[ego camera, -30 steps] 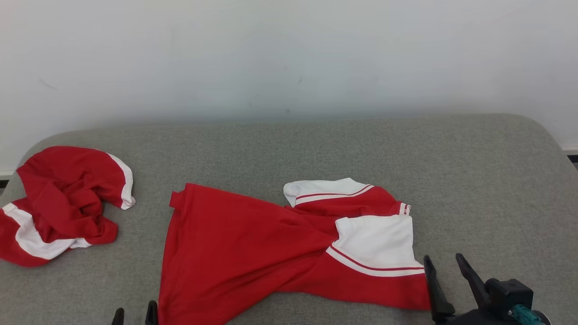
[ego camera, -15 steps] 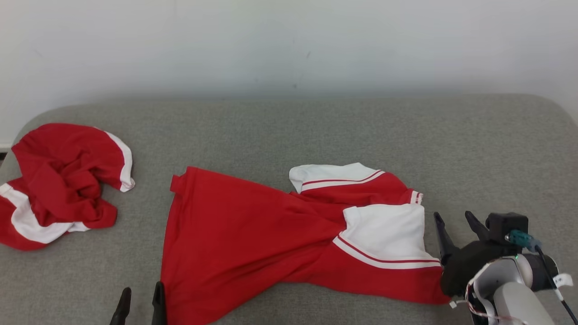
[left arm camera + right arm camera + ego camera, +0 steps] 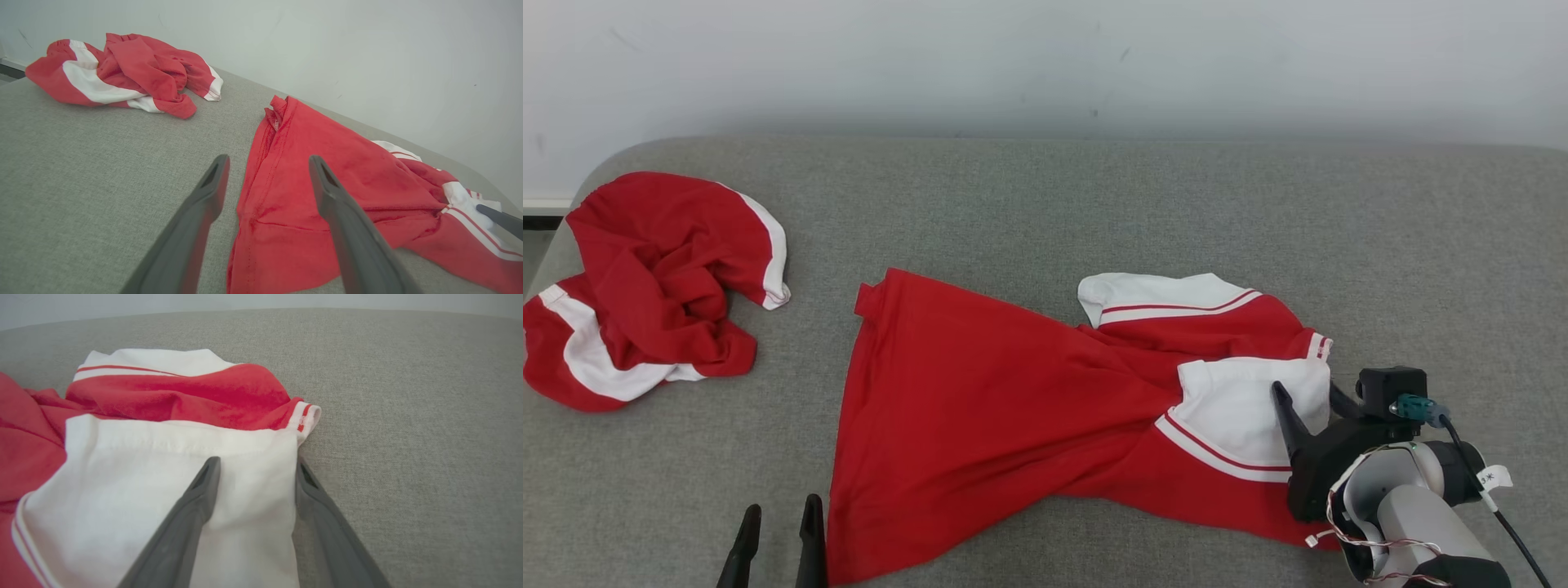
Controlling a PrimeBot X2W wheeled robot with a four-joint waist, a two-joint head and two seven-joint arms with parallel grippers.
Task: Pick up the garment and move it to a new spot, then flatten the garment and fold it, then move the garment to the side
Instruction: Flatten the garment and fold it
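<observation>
A: Okay, quick one: where's the garment (image 3: 980,408)?
B: Mid-way on the grey padded surface (image 3: 1094,204). Its red body is twisted at the waist, with the hem edge (image 3: 255,183) to the robot's left and the sleeves to its right. It's not flat. A second crumpled garment (image 3: 645,286) lies well apart at the far left.
A: Step in hand?
B: My read is the flattening. Both arms are low at opposite ends of the cloth.
A: How to do it well?
B: Get a real bite before lifting. The right side should take the whole thickness of the white sleeve (image 3: 1241,408), not just the top layer, or it peels off. Close fully, then lift both ends together so the twist drops out instead of tightening. The left needs cloth between its jaws too, since the hem lies thin on the surface and is easy to skate over.
A: Right gripper (image 3: 256,461)?
B: Jaws wide apart, nothing held. They straddle the sleeve's outer edge. One of the fingers (image 3: 196,506) rests over the white cloth and the other is at the border beside bare grey. I can't tell if it's pressing down.
A: Left gripper (image 3: 782,504)?
B: Fully spread, holding nothing. In the left wrist view its jaws frame the hem edge, but in the head view both fingers are just beside the cloth. I can't tell about contact.
</observation>
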